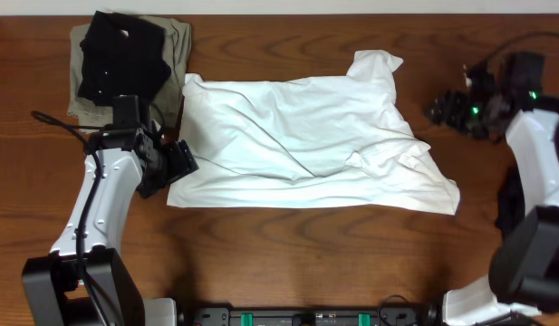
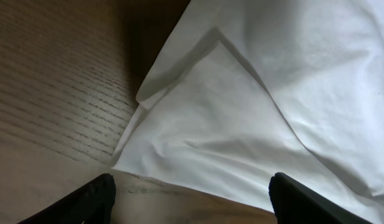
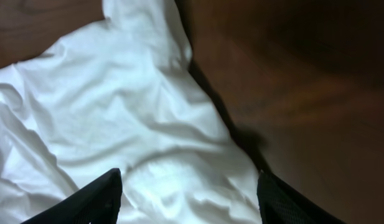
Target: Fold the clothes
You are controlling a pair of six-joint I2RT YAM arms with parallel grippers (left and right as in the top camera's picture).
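While the white T-shirt (image 1: 297, 136) lies rumpled on the surface (image 1: 288, 254), nothing grips it.
Its long axis runs left to right; the left end effector (image 1: 179, 163), spread, sits just beside its left edge; the right end effector (image 1: 447, 109), also spread, hangs farther off.

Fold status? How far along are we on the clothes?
Done: the black shirt sits folded on the folded khaki garment at the far-left corner. In hand: nothing; the left gripper is open at the left edge of the white T-shirt, and the right gripper is open off its right side. Left: the T-shirt lies spread and wrinkled, not yet a compact fold.
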